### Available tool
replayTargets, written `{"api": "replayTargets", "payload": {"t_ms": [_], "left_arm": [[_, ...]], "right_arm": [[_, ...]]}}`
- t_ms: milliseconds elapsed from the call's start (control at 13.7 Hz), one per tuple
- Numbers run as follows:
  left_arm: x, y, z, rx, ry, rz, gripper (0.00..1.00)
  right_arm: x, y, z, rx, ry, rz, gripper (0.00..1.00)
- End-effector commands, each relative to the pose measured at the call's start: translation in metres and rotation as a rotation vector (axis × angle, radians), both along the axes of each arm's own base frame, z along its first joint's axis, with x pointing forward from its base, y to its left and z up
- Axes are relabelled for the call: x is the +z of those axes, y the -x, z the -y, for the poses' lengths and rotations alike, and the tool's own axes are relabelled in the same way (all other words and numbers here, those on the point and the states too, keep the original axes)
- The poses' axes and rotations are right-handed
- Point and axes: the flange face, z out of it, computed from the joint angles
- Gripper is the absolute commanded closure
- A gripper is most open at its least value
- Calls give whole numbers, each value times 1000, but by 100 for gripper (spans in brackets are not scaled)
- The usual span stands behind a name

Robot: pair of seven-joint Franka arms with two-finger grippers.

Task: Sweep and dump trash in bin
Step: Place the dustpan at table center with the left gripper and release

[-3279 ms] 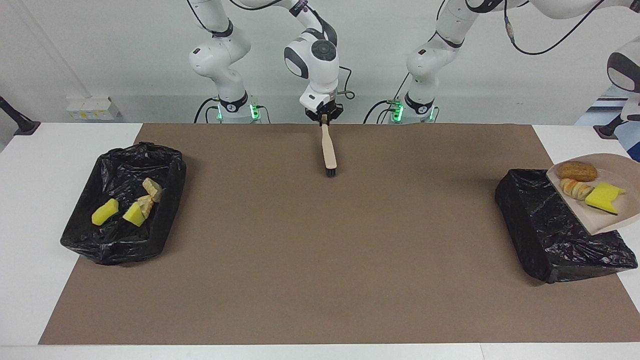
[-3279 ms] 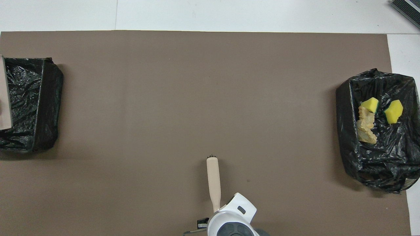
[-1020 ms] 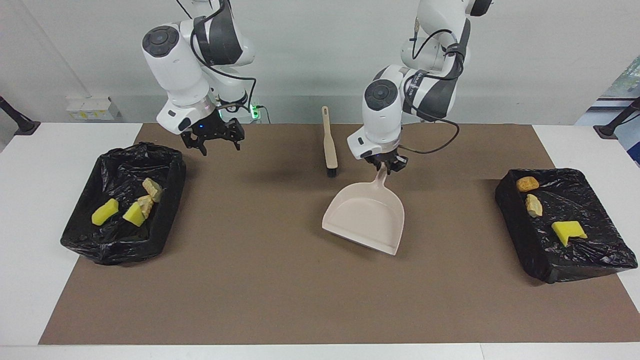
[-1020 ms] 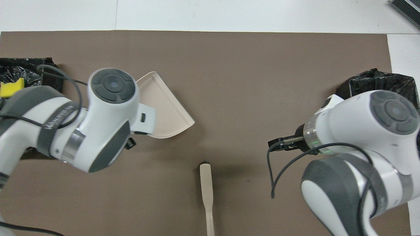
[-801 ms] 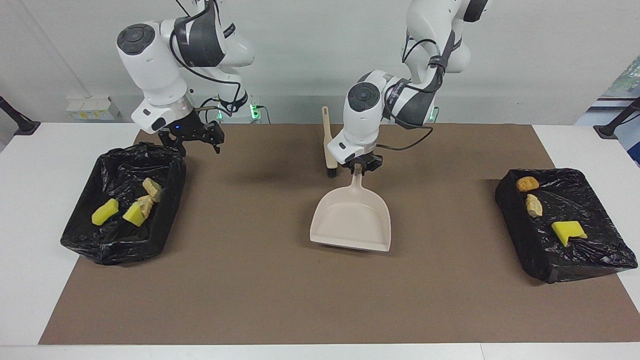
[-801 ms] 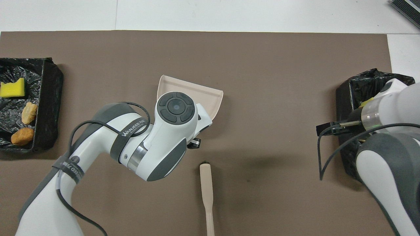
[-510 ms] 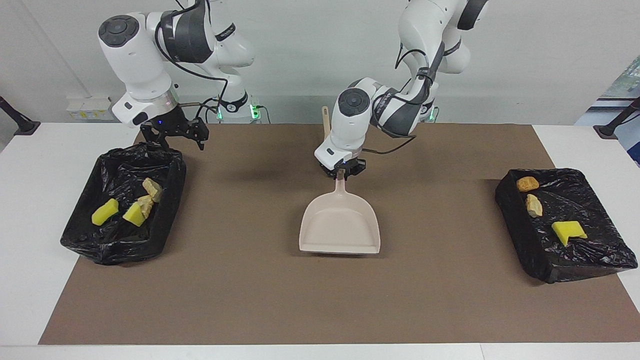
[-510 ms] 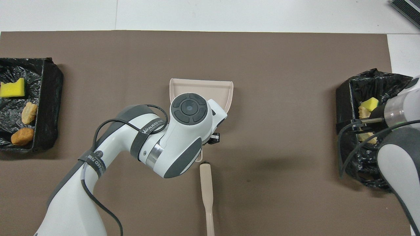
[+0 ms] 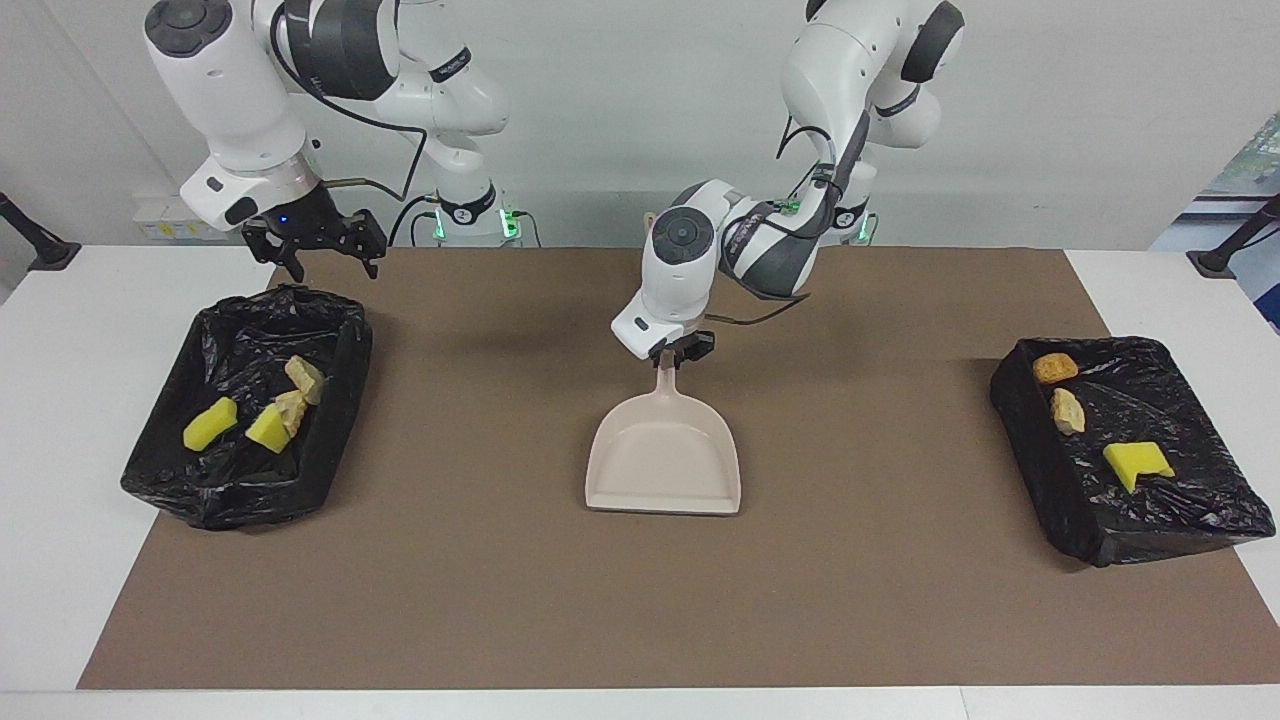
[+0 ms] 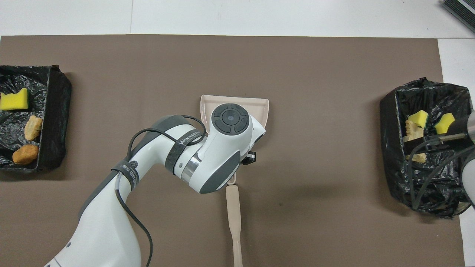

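the left gripper is closed on the top of the handle of the beige dustpan, which sits flat on the brown mat in the middle of the desk, its open edge pointing away from the robots. the brush lies on the mat nearer to the robots than the dustpan, its head just beside the dustpan's handle; in the facing view the left arm hides nearly all of it. the right gripper hangs in the air over the robots' edge of the black-lined bin at the right arm's end of the desk, its fingers spread open with nothing between them. all the trash lies in the two bins. in that bin are two yellow sponge chunks and two pale bread pieces, one of them touching a sponge. the other black-lined bin stands at the left arm's end of the desk and holds a golden-brown roll, a paler pastry piece and one yellow sponge chunk, each apart from the others. whether the dustpan's lip presses the mat or floats just over it is hard to tell, though it looks set down.
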Motion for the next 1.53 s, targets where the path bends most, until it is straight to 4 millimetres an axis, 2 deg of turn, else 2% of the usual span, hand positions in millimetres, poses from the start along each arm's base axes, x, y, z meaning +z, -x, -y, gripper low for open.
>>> {"api": "replayTargets", "payload": {"t_ms": [0,73,291,437,583,729,801,874,1020,1166,1311,1457], "left_arm": [[12,-1,-3,8,-25,11,29],[14,-2,-5,9,-24,14,1],[42,1,-19,5,-42,15,0],[65,-9,-48,48,-60,11,0],[77,-13,-76,87,-96,-20,0],[97,-26,-131,159,-101,-3,0],[108,-29,-153,154,-94,9,0],[122,-29,-174,111,-80,27,0],[150,-32,-229,83,-62,64,0],[173,-34,-271,16,-51,77,0],[193,-36,-301,-39,-37,99,0],[215,-42,-314,-58,-26,135,0]], "right_arm": [[24,-4,14,-17,2,14,0],[28,-9,16,-23,0,23,0],[40,-22,28,-43,-4,13,0],[42,-26,32,-53,-12,9,0],[42,-27,33,-82,-9,10,0],[43,-27,26,-72,-7,6,0],[46,-26,28,-77,-7,6,0],[48,-26,24,-77,-10,9,0],[48,-27,17,-111,-9,18,0],[48,-27,19,-118,-12,18,0],[47,-26,21,-101,-9,6,0],[46,-23,18,-61,-8,-20,0]]}}
